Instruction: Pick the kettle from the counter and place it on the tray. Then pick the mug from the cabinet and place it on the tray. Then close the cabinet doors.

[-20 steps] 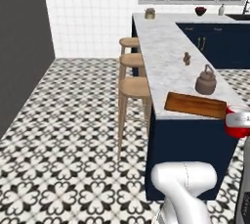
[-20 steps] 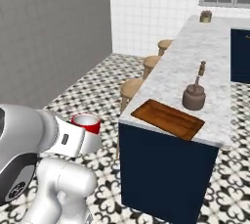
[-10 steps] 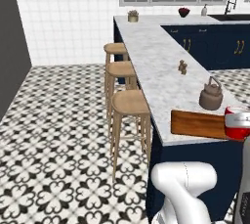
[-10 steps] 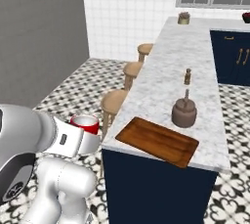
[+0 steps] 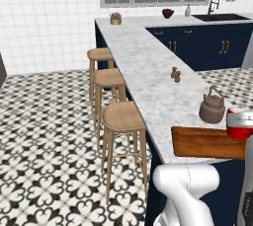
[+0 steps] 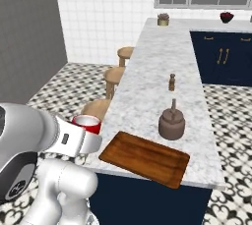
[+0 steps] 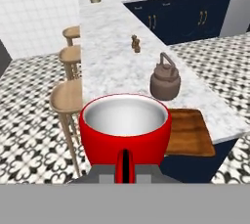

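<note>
A red mug with a white inside sits upright in the robot's pincer, whose jaws are closed tight on the mug's handle at the near side. The mug hangs in the air off the end of the bench, beside the near corner of the tray and apart from it. In the left base view the mug shows at the right edge, just over the tray.

The tray, a reddish-brown wooden board, lies flat at the near end of the marbled bench, with one corner reaching the bench's edge. The kettle, a squat brown pot with an arched handle, stands on the stone just beyond the tray's far edge, close to it but not on it. In the hand view the kettle rises behind the mug's rim, and the tray shows to the mug's right.

Farther along the bench stand two small brown shakers, side by side. At the far end sits a small potted plant, and a dark red bowl rests near the window. Three wooden stools line the bench's outer side on a black-and-white patterned floor.
</note>
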You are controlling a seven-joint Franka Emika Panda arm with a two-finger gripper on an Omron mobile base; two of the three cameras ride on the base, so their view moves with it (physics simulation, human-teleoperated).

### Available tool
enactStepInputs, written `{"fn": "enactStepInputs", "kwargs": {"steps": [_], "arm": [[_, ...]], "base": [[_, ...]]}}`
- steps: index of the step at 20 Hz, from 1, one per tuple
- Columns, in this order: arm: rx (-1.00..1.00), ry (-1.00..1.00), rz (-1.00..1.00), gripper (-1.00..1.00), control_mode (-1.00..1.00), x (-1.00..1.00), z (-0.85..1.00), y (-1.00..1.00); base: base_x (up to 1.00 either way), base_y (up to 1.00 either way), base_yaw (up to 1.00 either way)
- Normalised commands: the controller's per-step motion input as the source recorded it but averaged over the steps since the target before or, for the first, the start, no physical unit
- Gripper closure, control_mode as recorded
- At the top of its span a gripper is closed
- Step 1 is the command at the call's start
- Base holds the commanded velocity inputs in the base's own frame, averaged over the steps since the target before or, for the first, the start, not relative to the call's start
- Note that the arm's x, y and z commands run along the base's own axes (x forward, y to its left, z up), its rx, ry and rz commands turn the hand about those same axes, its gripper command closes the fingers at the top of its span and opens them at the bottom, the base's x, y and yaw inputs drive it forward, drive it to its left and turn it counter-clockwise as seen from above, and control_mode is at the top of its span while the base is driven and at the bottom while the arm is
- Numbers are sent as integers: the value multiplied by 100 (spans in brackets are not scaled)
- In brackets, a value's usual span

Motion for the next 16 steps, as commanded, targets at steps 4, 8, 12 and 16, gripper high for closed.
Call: {"fn": "enactStepInputs", "kwargs": {"steps": [4, 8, 12, 16], "arm": [[10, -10, -35, 100, -100, 37, -20, 11], [1, -9, -63, 100, -100, 15, -33, 46], [0, -5, -69, 100, -100, 9, -44, 57], [0, -1, -64, 100, -100, 28, -42, 32]], "base": [[0, 0, 0], [0, 0, 0], [0, 0, 0], [0, 0, 0]]}}
